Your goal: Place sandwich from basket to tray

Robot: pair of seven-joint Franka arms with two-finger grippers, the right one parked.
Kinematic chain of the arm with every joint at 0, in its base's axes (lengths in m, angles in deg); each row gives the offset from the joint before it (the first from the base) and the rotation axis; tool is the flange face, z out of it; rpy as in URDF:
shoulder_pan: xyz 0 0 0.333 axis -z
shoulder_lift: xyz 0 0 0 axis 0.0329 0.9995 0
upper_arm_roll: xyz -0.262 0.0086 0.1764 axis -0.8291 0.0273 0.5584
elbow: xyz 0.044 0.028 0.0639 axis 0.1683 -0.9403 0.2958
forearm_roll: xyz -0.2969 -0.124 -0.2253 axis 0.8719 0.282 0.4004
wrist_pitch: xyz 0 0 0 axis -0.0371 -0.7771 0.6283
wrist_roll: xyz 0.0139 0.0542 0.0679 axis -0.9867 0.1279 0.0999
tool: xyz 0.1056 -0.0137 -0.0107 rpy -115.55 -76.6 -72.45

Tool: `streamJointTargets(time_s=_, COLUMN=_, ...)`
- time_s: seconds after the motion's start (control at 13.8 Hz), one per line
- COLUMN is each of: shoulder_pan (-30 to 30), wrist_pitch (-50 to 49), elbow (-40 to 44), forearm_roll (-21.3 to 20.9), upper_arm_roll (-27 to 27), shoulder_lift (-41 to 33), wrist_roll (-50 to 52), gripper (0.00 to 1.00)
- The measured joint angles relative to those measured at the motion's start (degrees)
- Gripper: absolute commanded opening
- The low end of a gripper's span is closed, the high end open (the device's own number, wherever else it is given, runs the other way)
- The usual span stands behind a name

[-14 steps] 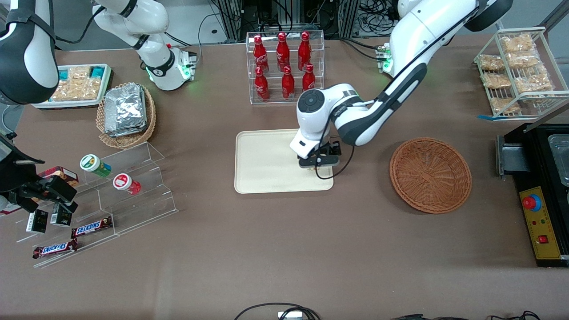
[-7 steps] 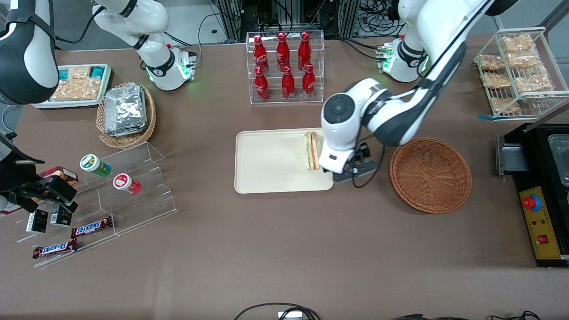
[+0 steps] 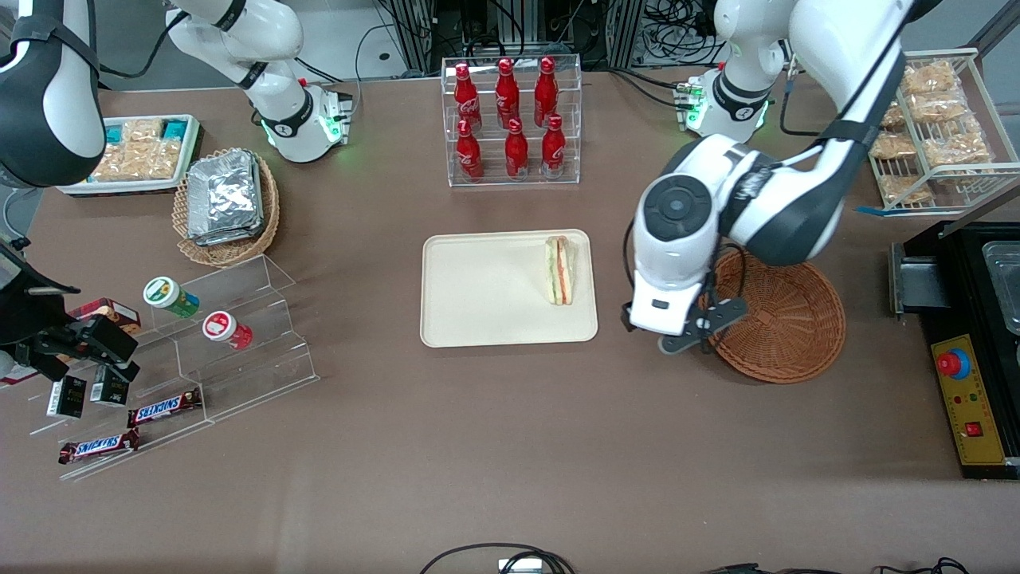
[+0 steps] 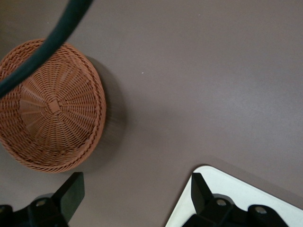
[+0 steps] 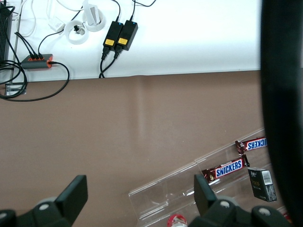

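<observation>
The sandwich, a white wedge with orange and green layers, lies on the cream tray near the tray's edge toward the working arm. The reddish-brown wicker basket is empty; it also shows in the left wrist view, as does a corner of the tray. My left gripper is open and empty, above the bare table between the tray and the basket, close to the basket's rim. In the left wrist view the gripper has its fingers wide apart with only table between them.
A clear rack of red bottles stands farther from the front camera than the tray. A wire rack of bagged snacks and a black control box sit at the working arm's end. A tan basket of foil packs and clear display steps lie toward the parked arm's end.
The gripper let go of the sandwich on the tray, then rose and moved off the tray toward the basket. The sandwich stays on the tray.
</observation>
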Motion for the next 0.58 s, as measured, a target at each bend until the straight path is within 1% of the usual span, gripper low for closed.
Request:
streamJointTargets(time_s=0.14, shoulder_pan=-2.48, wrist_pitch=-1.96, elbow=0.98, forearm_roll=4.43, upper_arm_roll=0.67, shoulder_lift=-2.33, wrist_roll=-6.93, gripper=0.99)
streamJointTargets(time_s=0.22, shoulder_pan=-2.91, wrist_pitch=-3.27, elbow=1.18, forearm_roll=6.24, upper_arm_roll=2.15, shoulder_lift=-4.05, wrist_roll=-9.93, gripper=0.99)
streamJointTargets(time_s=0.43, shoulder_pan=-2.80, wrist_pitch=-5.78, elbow=1.23, forearm_roll=13.17, upper_arm_roll=9.21, shoulder_lift=-9.91, wrist_roll=-20.65, gripper=0.99)
streamJointTargets(time_s=0.58, shoulder_pan=-2.73, wrist_pitch=-8.55, elbow=1.22, forearm_roll=16.90, upper_arm_roll=14.05, shoulder_lift=-13.38, wrist_roll=-28.70, gripper=0.99)
